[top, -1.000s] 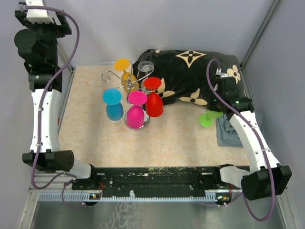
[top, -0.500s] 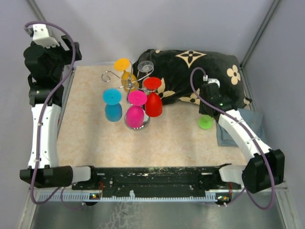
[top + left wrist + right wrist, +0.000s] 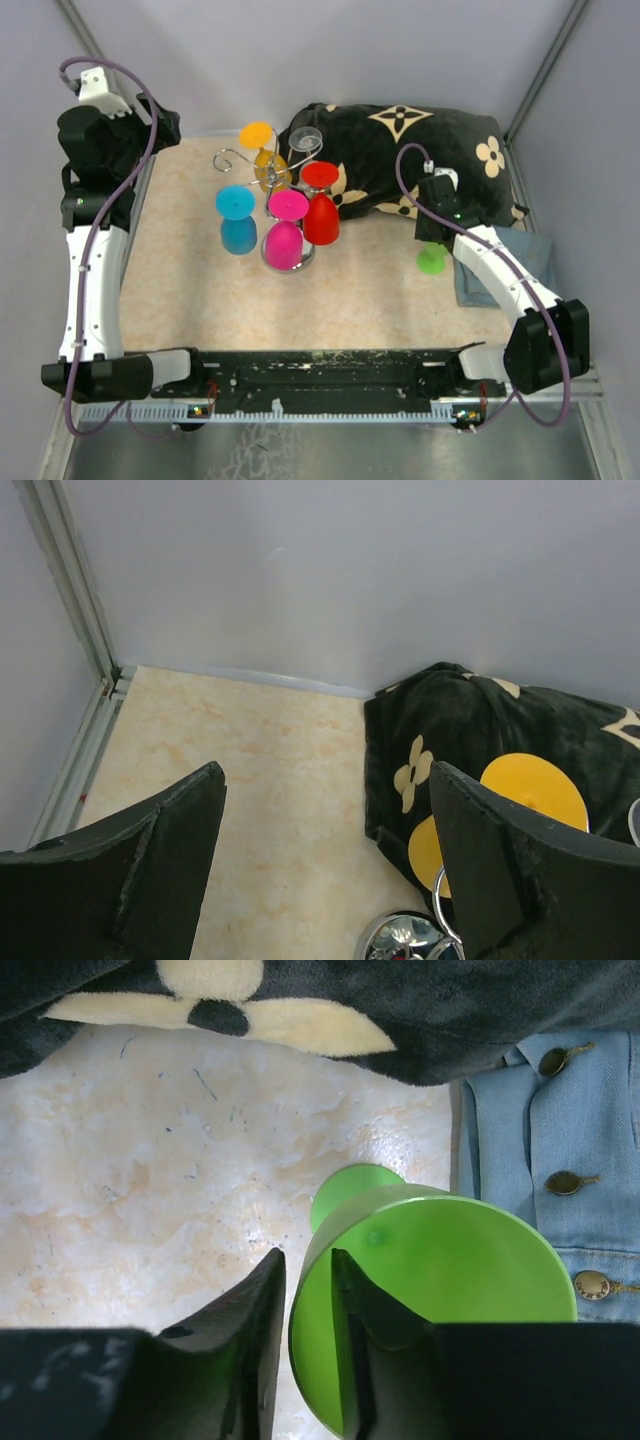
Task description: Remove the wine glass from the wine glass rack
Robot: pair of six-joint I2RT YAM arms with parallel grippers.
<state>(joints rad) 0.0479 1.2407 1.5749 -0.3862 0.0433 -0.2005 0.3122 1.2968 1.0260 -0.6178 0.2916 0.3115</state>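
Observation:
The wine glass rack (image 3: 232,157) stands left of centre with yellow (image 3: 258,135), clear (image 3: 306,139), red (image 3: 322,215), pink (image 3: 284,240) and blue (image 3: 238,225) glasses hanging upside down on it. My right gripper (image 3: 437,228) is opening at the rim of a green wine glass (image 3: 431,260), one finger inside the bowl and one outside (image 3: 308,1260). The glass (image 3: 440,1250) is upright on the table, its foot beside the denim cloth. My left gripper (image 3: 325,860) is open and empty, high at the back left, with the rack's chrome base (image 3: 400,938) and the yellow glass (image 3: 530,790) below it.
A black pillow with cream flowers (image 3: 400,140) lies along the back right, touching the rack's far side. A folded denim cloth with buttons (image 3: 482,275) lies at the right edge. Grey walls and metal frame posts close in the back and sides.
My right gripper has carried the green glass down onto the table, beside the denim cloth. My left arm has swung its wrist slightly rightward toward the rack.

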